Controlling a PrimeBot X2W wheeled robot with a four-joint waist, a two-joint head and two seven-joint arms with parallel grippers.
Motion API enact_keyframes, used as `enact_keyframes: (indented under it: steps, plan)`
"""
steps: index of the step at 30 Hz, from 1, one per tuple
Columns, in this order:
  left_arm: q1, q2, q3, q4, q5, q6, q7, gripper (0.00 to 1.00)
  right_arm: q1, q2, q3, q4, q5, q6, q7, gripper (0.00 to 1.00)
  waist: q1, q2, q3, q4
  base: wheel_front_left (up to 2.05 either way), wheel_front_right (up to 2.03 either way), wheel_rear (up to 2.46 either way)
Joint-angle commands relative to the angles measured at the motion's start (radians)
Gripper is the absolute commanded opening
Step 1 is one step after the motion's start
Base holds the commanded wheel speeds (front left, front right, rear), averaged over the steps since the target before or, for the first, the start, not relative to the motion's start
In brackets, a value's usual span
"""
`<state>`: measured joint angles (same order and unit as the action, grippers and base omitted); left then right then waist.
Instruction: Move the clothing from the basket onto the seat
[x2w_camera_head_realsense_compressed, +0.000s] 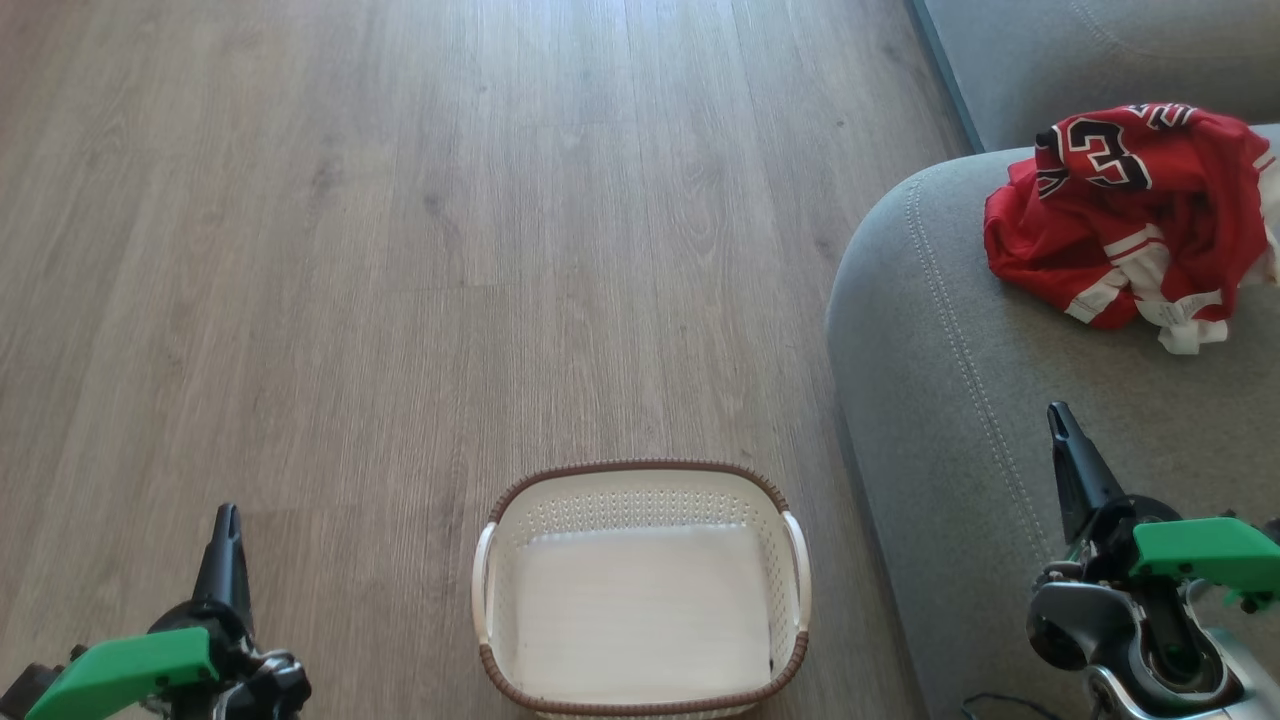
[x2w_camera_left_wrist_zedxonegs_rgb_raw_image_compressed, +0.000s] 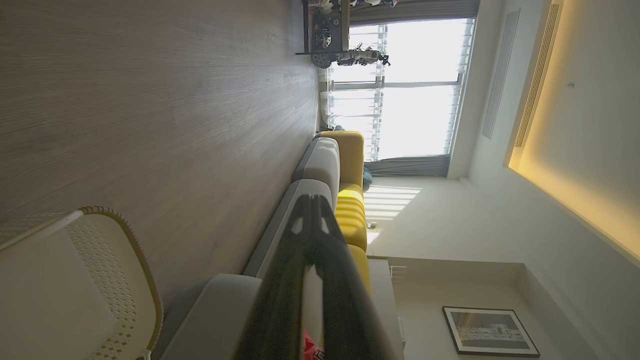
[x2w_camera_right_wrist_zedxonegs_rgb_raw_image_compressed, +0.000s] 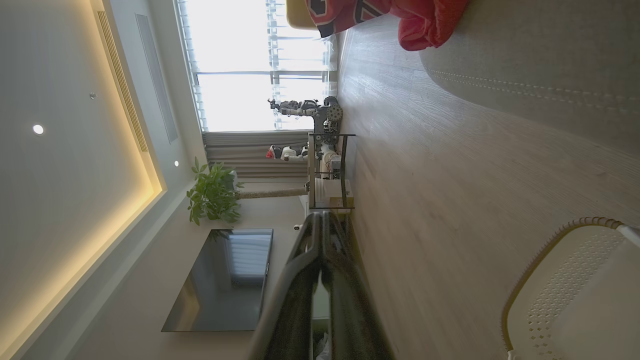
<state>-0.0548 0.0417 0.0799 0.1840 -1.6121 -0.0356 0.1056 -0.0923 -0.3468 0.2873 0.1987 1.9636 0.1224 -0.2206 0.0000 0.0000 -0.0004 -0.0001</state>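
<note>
Looking down at a grey-brown wood plank floor (x2w_camera_head_realsense_compressed: 400, 250) that runs the whole length of a bright living room. The far end has a big window (x2w_camera_left_wrist_zedxonegs_rgb_raw_image_compressed: 405, 90) with grey curtains (x2w_camera_right_wrist_zedxonegs_rgb_raw_image_compressed: 255, 155), and there's a warm light strip tucked into the ceiling (x2w_camera_right_wrist_zedxonegs_rgb_raw_image_compressed: 75, 165). One wall has a dark TV (x2w_camera_right_wrist_zedxonegs_rgb_raw_image_compressed: 225, 280) with a leafy plant (x2w_camera_right_wrist_zedxonegs_rgb_raw_image_compressed: 212, 197) next to it, and a metal rack (x2w_camera_right_wrist_zedxonegs_rgb_raw_image_compressed: 330, 170) with machine bits stands on the floor near the window. The other wall has a framed picture (x2w_camera_left_wrist_zedxonegs_rgb_raw_image_compressed: 487, 330), above the sofa with its yellow cushions (x2w_camera_left_wrist_zedxonegs_rgb_raw_image_compressed: 350, 220). The clothing (x2w_camera_head_realsense_compressed: 1120, 210), a crumpled red heap with white trim and black numerals, lies on the grey seat (x2w_camera_head_realsense_compressed: 940, 450) at the right, back from its rounded, double-stitched edge. The basket (x2w_camera_head_realsense_compressed: 640, 466) sits on the floor just beside that edge, its bare white bottom showing. It's well apart from the clothing and sits between the two arms. The left gripper (x2w_camera_head_realsense_compressed: 228, 520) hangs over the floor left of the basket, fingers pressed together and gripping nothing. The right gripper (x2w_camera_head_realsense_compressed: 1058, 415) is over the seat's front part, also closed up tight on nothing, pointing roughly toward the heap but well short of it.
</note>
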Motion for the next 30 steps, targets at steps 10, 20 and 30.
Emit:
enact_keyframes:
  steps: [10,20,30]
  plan:
    - [-0.046,0.009,0.035,-0.035,0.003,-0.008,0.006,0.00,-0.041,-0.028,0.013,-0.037,0.008,0.008,-0.008,0.00,0.0000,0.0000,0.000,0.000,0.00,0.00,0.00]
    - [-0.046,0.009,0.035,-0.035,0.003,-0.008,0.006,0.00,-0.042,-0.030,0.015,-0.038,0.009,0.008,-0.010,0.00,0.0000,0.0000,0.000,0.000,0.00,0.00,0.00]
    - [-0.046,0.009,0.035,-0.035,0.003,-0.008,0.006,0.00,-0.042,-0.031,0.017,-0.039,0.010,0.008,-0.011,0.00,0.0000,0.0000,0.000,0.000,0.00,0.00,0.00]
